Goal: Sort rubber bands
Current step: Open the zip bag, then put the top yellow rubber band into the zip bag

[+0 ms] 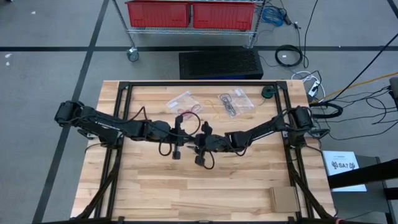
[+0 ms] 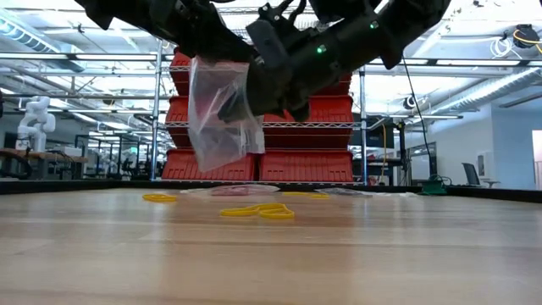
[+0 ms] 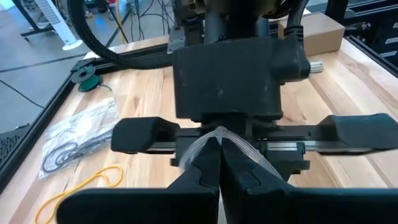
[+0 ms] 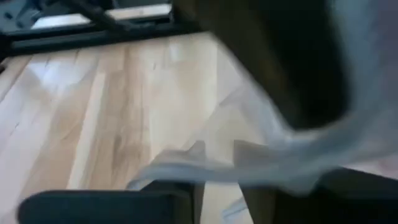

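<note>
Pale wooden surface (image 1: 186, 186), its planks smooth with a soft sheen. A clear plastic bag (image 2: 222, 114), thin, glossy and crinkled, hangs above it. Yellow rubber bands (image 2: 258, 211) look smooth and matt. Both end effectors, left (image 3: 217, 163) and right (image 2: 254, 97), are matt black plastic.

Both dark six-joint arms reach inward over the table and meet near its middle, left wrist higher than the right, grippers facing each other. Left gripper (image 1: 178, 132) is raised off the surface, its two dark fingers (image 3: 208, 163) pressed tight together, pinching the top edge of a clear plastic bag (image 2: 222, 119) that hangs below it. Right gripper (image 1: 200, 144) sits just beside the left one, nearly touching, fingers slightly open below the left fingertips, bag film across them.
</note>
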### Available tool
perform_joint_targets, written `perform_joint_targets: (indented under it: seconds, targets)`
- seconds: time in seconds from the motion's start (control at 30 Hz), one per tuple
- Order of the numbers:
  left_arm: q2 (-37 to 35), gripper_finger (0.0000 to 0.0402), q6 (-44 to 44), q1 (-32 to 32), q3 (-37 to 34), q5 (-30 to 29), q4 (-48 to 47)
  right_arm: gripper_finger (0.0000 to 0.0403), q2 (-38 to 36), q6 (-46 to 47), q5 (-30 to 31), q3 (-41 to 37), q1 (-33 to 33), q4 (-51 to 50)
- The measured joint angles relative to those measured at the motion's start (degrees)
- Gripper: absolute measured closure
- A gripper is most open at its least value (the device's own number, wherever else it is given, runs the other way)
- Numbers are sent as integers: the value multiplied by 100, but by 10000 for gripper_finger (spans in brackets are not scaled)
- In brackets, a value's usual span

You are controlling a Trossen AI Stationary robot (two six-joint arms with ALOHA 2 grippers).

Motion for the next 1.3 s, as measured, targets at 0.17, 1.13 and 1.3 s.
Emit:
perform_joint_targets:
  seconds: [0.17,1.13,1.3]
  targets:
    - [0,401,0,-3,0,21,-76,327,-11,350,-472,0,4,-2]
    - [-272,401,0,131,-2,-553,-556,175,-1535,760,374,-4,354,-2276]
    - [-273,401,2,132,-38,-518,-509,175,-1950,1020,731,-4,544,-2978]
